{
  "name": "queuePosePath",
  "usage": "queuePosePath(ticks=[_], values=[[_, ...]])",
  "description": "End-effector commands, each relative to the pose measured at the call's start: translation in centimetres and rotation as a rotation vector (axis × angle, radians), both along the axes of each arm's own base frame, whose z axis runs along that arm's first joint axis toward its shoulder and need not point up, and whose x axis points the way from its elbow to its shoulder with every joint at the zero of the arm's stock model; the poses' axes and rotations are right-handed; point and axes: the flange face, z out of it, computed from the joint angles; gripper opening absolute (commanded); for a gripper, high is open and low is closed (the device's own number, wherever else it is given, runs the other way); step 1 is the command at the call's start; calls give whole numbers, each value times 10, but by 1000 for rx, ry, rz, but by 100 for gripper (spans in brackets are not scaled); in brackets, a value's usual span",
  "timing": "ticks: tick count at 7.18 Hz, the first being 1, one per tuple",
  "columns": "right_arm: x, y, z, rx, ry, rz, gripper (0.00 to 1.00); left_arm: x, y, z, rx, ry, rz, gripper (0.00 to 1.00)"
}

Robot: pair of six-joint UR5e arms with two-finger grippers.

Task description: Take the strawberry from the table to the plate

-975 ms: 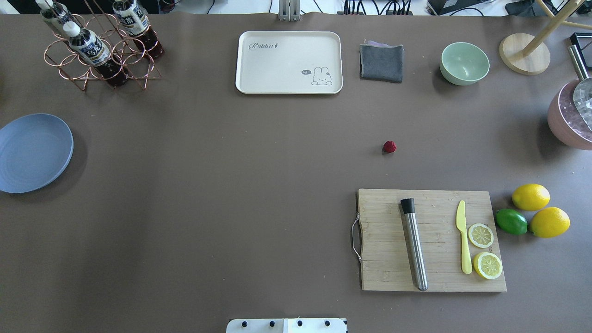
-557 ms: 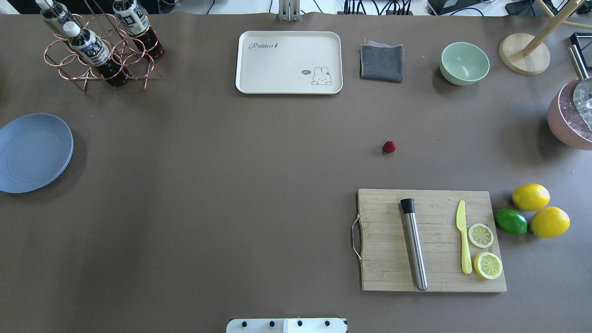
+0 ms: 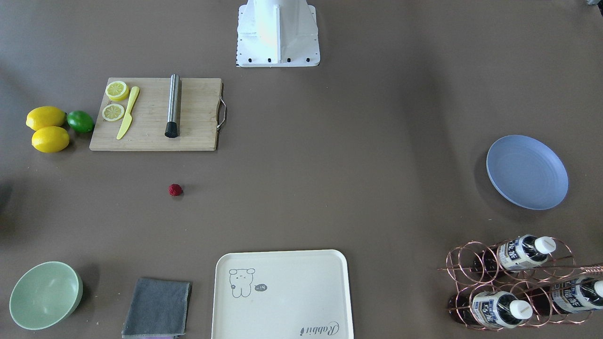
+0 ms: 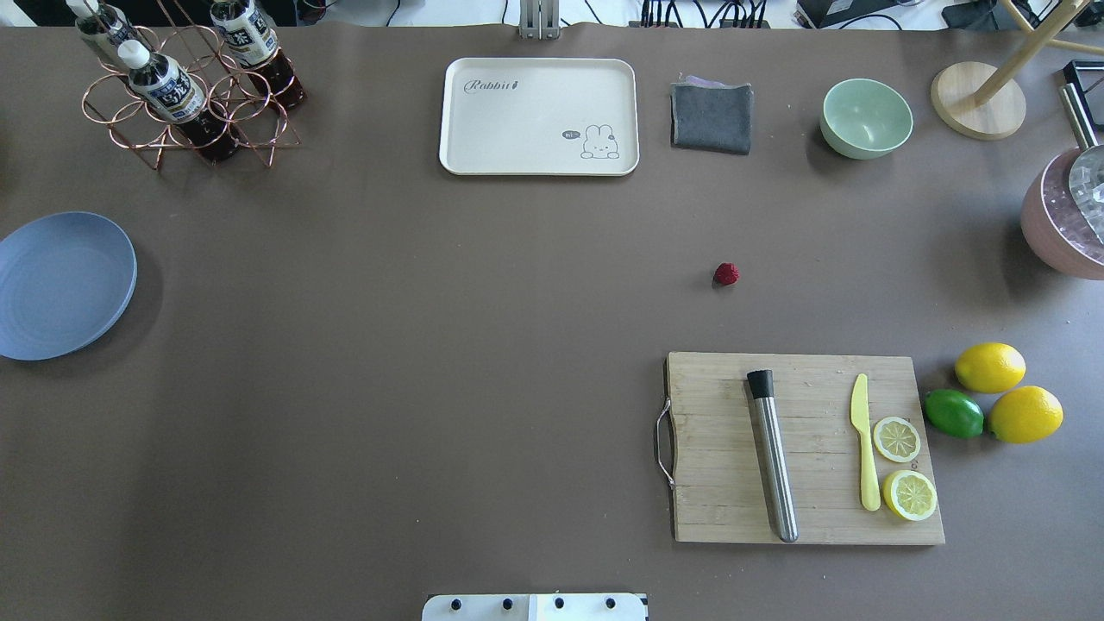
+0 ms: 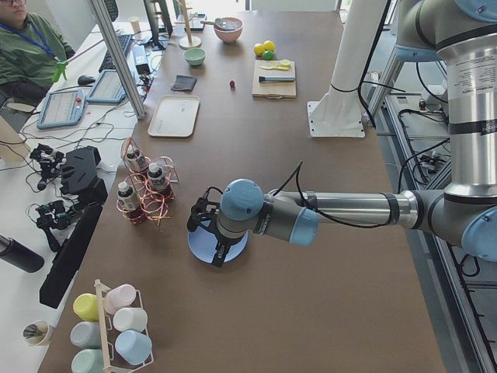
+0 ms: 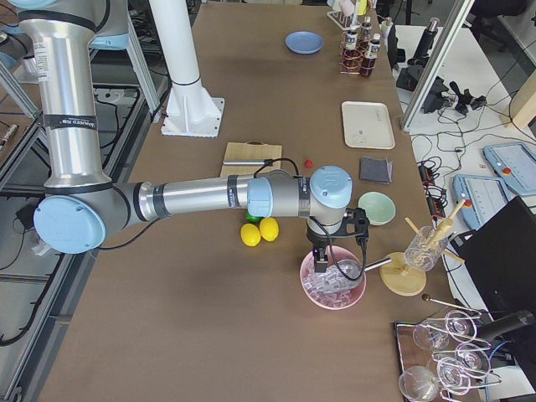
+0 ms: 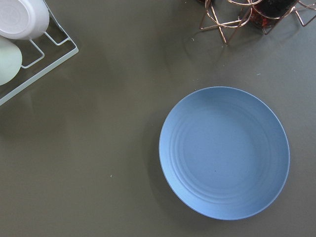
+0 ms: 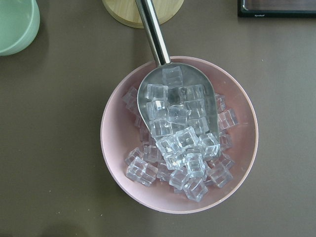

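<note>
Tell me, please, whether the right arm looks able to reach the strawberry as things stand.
Probably yes: the strawberry lies alone on open table, and the right arm, over the ice bowl, has nothing between.

path: open table (image 4: 431,345) between strawberry (image 4: 726,274) and plate (image 4: 60,285) | cutting board (image 4: 716,431) near strawberry | bottle rack (image 4: 156,162) near plate

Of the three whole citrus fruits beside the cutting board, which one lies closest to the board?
The green lime: the only green one, right by the edge of the cutting board; both yellow lemons lie farther out.
</note>
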Motion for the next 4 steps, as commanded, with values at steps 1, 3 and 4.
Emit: queuePosePath(ticks=[1, 3, 4], values=[[-3, 0, -3, 6, 0, -6, 100, 8, 6, 59, 7, 17, 14, 98], [-3, 0, -5, 11, 0, -6, 100, 28, -18, 91, 32, 17, 47, 98], [-3, 0, -5, 11, 0, -6, 100, 44, -40, 84, 12, 28, 47, 98]])
